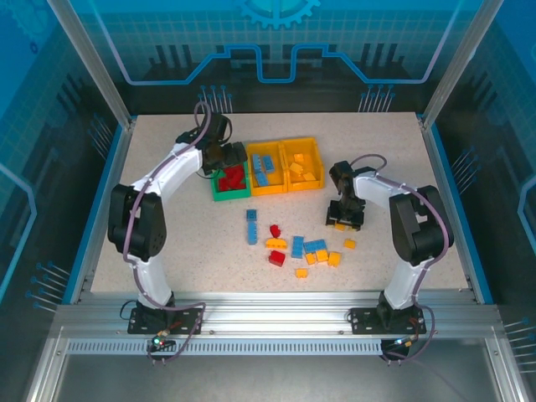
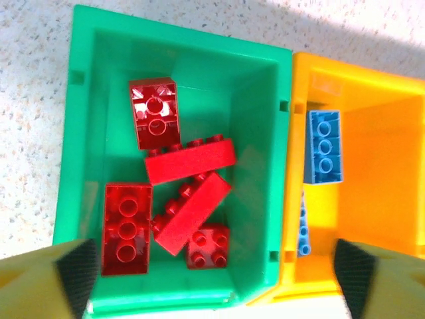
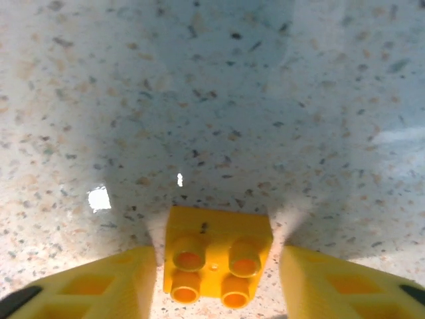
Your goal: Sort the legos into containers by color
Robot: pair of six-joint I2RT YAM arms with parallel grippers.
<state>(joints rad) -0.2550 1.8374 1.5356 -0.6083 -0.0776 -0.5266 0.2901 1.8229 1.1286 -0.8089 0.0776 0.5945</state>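
Note:
My left gripper (image 1: 226,159) (image 2: 216,269) hangs open over the green container (image 1: 219,196) (image 2: 80,133), nothing between its fingers. Several red legos (image 2: 189,163) lie in that bin. The middle yellow-orange container (image 1: 268,192) (image 2: 392,100) holds blue legos (image 2: 323,146), and the right one (image 1: 303,142) holds yellow legos. My right gripper (image 1: 345,219) (image 3: 218,266) is down at the table, straddling a square yellow lego (image 3: 216,256). A small gap remains on each side of the brick.
Loose bricks lie in front of the bins: a blue oblong (image 1: 251,226), two red ones (image 1: 276,258), blue ones (image 1: 315,246) and several yellow ones (image 1: 334,259). A blue frame (image 1: 452,193) edges the table.

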